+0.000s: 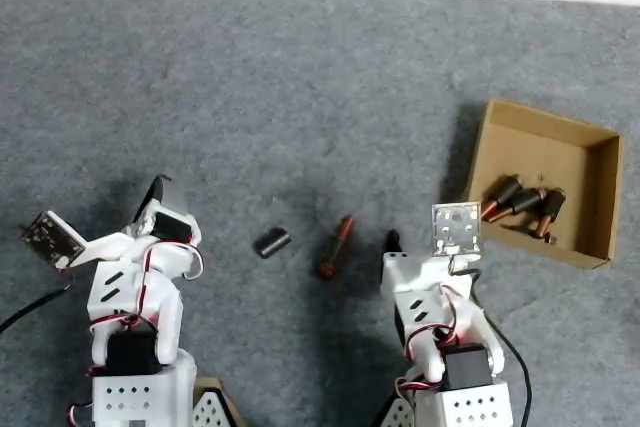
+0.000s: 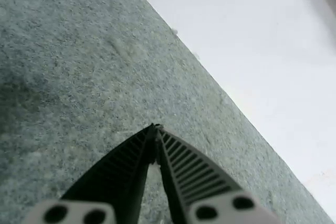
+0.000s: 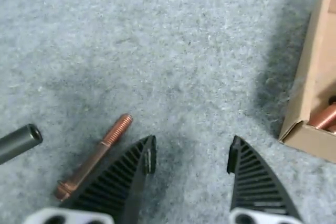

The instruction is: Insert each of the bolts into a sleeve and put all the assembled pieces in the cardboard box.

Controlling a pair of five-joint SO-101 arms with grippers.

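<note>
Grey carpet (image 1: 300, 87) bears sleeve (image 1: 271, 243) near bolt (image 1: 336, 246), cardboard box (image 1: 556, 155) apart

Counted on the surface (image 1: 300, 97): 1 loose bolt (image 1: 336, 245), 1 loose sleeve (image 1: 271, 243), 1 cardboard box (image 1: 545, 152). Inside box were 3 assembled pieces (image 1: 525, 202), each a bolt in a sleeve. Overall that made 4 bolts, 4 sleeves. Pincers: 2, i.e. left pincer (image 2: 156, 132) + right pincer (image 3: 191, 153)

Shallow tan cardboard box (image 1: 545, 125) open on top; three assembled pieces (image 1: 524, 203), copper bolts in dark sleeves, lying side by side inside; loose copper bolt (image 1: 336, 245) lying flat well apart from box; short dark sleeve (image 1: 271, 243) on its side, farther from box, just beyond bolt, not touching.
</note>
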